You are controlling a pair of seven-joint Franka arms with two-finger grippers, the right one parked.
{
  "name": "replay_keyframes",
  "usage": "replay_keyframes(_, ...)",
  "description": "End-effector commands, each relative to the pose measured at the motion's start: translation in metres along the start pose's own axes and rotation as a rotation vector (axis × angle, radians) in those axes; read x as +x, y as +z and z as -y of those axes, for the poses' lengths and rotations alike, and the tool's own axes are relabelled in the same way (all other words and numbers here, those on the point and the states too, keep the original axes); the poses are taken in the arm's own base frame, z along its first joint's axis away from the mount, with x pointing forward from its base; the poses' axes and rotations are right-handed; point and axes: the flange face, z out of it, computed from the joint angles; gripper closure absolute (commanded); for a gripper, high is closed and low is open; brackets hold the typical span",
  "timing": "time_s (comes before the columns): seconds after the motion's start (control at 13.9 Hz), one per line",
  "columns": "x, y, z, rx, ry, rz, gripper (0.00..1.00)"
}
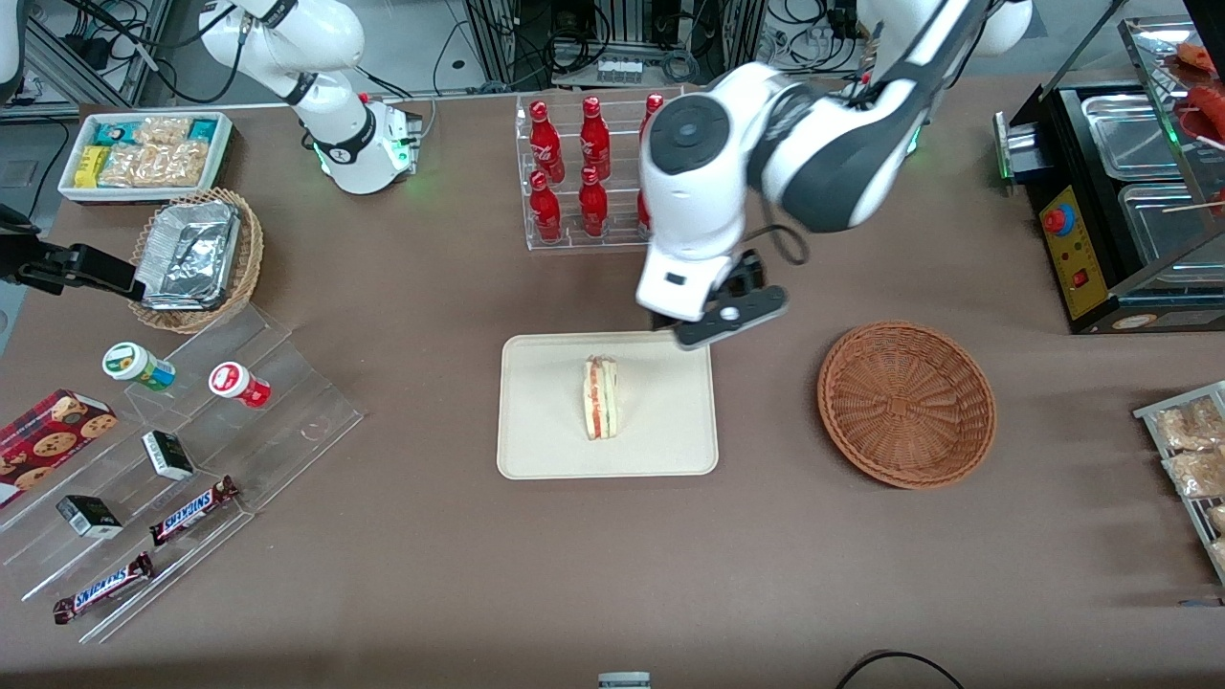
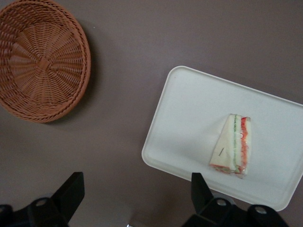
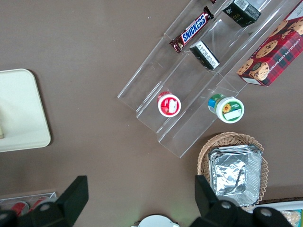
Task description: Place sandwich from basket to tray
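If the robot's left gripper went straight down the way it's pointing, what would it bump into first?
Probably the bare brown table. The open gripper hangs above the tabletop beside the tray, between it and the basket, though depth is hard to judge.

Red bottles are standing in a clear rack; Snickers bars are lying on stepped acrylic shelves on the counter.
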Motion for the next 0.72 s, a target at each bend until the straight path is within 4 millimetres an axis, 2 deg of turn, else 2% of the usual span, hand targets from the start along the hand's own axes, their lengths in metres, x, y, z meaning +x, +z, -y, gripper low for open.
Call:
replay_keyframes(0.0, 0.020, -0.024, 0.052, 0.017, 0.062, 0.047, 0.01)
replay_keyframes(0.22, 0.049, -0.046, 0.112, 0.020, 0.155, 0.100, 0.01)
replay_keyframes(0.5, 0.088, -0.060, 0.193, -0.019, 0.269, 0.151, 0.01)
replay_keyframes(0.65, 0.098, -0.065, 0.223, -0.019, 0.346, 0.167, 0.01)
